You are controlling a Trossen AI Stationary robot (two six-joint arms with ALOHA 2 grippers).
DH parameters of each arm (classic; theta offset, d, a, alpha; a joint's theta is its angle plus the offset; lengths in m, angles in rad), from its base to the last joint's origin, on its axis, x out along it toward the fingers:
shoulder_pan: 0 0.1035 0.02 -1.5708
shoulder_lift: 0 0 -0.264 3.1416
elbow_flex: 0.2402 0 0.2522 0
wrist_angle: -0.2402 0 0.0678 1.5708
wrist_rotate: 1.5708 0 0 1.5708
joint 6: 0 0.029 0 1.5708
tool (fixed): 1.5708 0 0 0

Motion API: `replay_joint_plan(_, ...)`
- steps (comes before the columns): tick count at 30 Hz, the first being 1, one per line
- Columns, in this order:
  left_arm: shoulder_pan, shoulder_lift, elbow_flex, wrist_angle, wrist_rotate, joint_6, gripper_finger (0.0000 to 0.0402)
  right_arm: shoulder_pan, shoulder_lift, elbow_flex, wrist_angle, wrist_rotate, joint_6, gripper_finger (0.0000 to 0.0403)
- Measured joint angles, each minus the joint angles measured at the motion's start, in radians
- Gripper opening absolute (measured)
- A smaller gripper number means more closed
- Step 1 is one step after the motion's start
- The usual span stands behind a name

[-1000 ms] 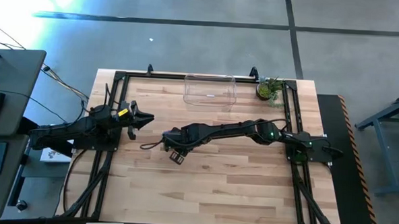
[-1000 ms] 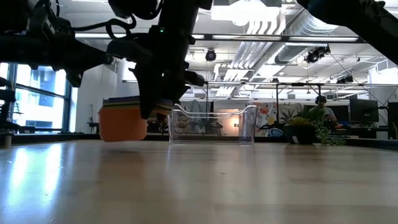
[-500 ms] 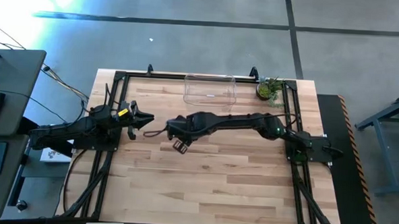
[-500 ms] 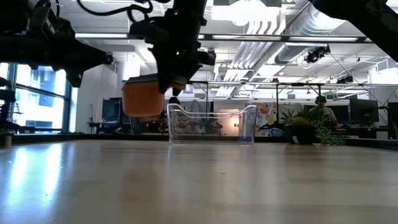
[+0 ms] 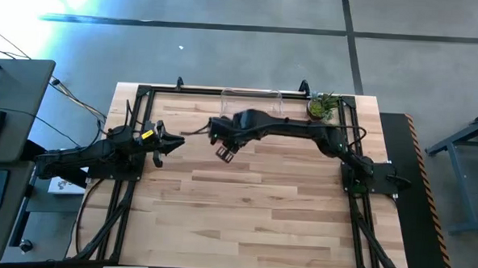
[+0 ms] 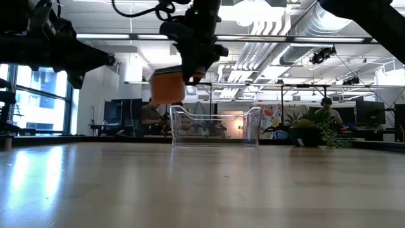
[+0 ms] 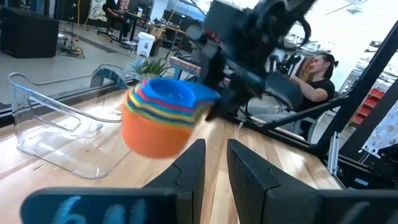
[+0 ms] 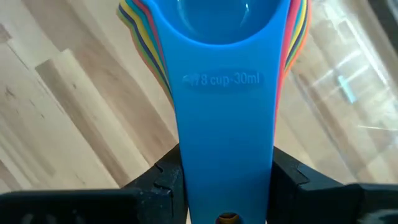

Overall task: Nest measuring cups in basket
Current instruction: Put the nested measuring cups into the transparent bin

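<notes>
The right end effector point(image 8: 227, 186) is clamped on the stacked handles of the nested measuring cups point(image 8: 227, 93), its two dark fingers point(image 8: 163, 177) pinching either side of the blue handle that lies on top, with "cup-30ml" moulded into it. And there is the stack in the left wrist view point(image 7: 163, 118): blue cup innermost, coloured rims ringed around it, a big orange cup on the outside, all carried clear of the bench point(image 7: 298, 180). In the low view the orange cup point(image 6: 167, 87) hangs in the air under the right end effector point(image 6: 193, 75), just beside the near left corner of the clear basket point(image 6: 215, 126) and a little above its rim. From above, the right arm stretches across the far part of the bench point(image 5: 251, 215), its end effector point(image 5: 220, 136) near the basket point(image 5: 253, 94), which sits at the far edge and is partly covered by the arm.

Off to the left, the left end effector point(image 5: 167, 144) waits above the bench's left side, fingers point(image 7: 186, 171) parted with a narrow gap and nothing between them.

A small potted plant point(image 5: 322, 107) stands at the far right corner, beside the basket. Beyond the bench, a seated person point(image 7: 314, 78) shows in the room.
</notes>
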Motion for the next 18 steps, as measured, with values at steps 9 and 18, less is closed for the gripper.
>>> replay_joint_plan(9, 0.000, 0.000, 0.000, 0.000, 0.000, 0.000, 0.0058, -0.109, -0.077, 0.000, -0.052, 0.019, -0.095, 0.0126)
replay_joint_plan(18, 0.000, 0.000, 0.000, -0.001, 0.000, 0.000, 0.0058, -0.241, -0.128, 0.000, -0.061, -0.028, -0.207, 0.0126)
